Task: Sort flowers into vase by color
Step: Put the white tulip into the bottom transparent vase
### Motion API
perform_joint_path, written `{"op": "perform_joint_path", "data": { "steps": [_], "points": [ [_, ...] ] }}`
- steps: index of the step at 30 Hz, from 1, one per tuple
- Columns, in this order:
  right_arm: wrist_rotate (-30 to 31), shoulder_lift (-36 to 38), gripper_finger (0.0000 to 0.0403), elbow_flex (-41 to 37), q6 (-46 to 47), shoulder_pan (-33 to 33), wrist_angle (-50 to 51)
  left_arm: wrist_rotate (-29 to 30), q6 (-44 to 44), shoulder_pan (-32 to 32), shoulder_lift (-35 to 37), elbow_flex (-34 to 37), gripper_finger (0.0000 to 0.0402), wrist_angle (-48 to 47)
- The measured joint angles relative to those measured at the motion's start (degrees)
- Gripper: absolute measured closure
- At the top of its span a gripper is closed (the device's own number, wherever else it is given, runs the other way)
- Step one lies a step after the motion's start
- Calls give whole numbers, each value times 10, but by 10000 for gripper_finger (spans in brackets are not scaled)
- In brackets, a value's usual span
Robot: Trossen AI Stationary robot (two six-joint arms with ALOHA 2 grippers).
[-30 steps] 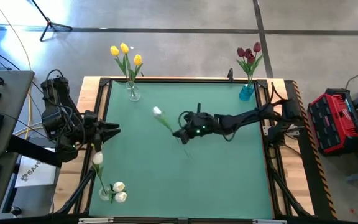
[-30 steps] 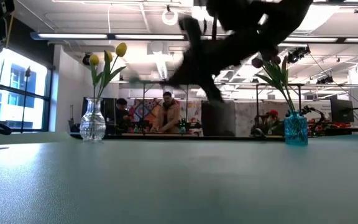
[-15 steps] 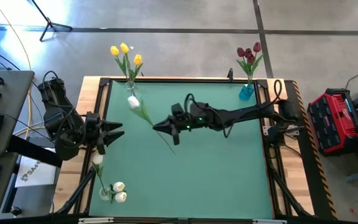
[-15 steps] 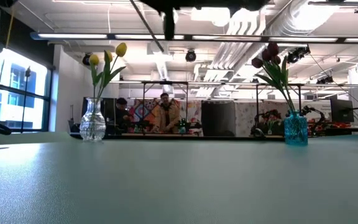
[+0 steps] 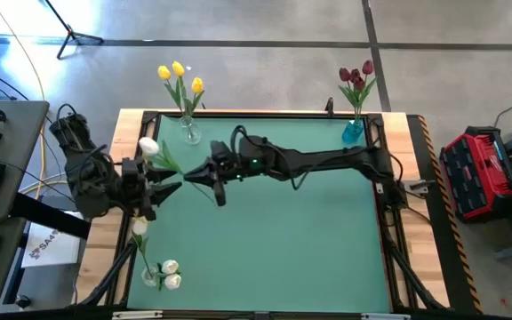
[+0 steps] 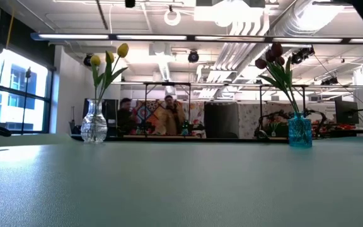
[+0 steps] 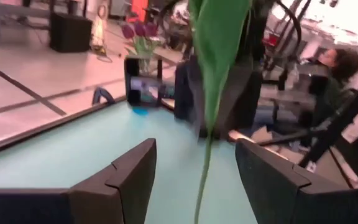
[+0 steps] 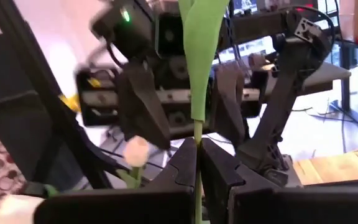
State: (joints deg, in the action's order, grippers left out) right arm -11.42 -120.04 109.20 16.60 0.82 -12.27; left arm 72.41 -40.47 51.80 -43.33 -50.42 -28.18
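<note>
Green surface [image 5: 274, 231] with both arms meeting over its left half. Right claw [image 5: 204, 171] clenched on a white tulip [image 5: 148, 146] by the stem, head toward the left edge. Left claw [image 5: 172, 181] released, fingers [image 7: 129, 174] flanking the stem. Clear vase [image 5: 190, 133] holds yellow tulips [image 5: 179, 75]; blue vase [image 5: 352, 131], red tulips [image 5: 357, 76].

White tulip [image 5: 149, 147], green stem: pinched in my right fingers [image 8: 194, 163], slanting between my spread left fingers [image 7: 132, 171].
</note>
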Motion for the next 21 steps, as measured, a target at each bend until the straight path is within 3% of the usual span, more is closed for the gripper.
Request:
{"op": "perform_joint_path", "data": {
  "steps": [12, 21],
  "points": [
    [2, -22, 403, 25, -21, 1, 17, -3, 53, -24, -1, 0, 200, 44],
    [2, -22, 403, 25, -66, 8, 20, -2, 52, -24, 0, 0, 259, 45]
  ]
}}
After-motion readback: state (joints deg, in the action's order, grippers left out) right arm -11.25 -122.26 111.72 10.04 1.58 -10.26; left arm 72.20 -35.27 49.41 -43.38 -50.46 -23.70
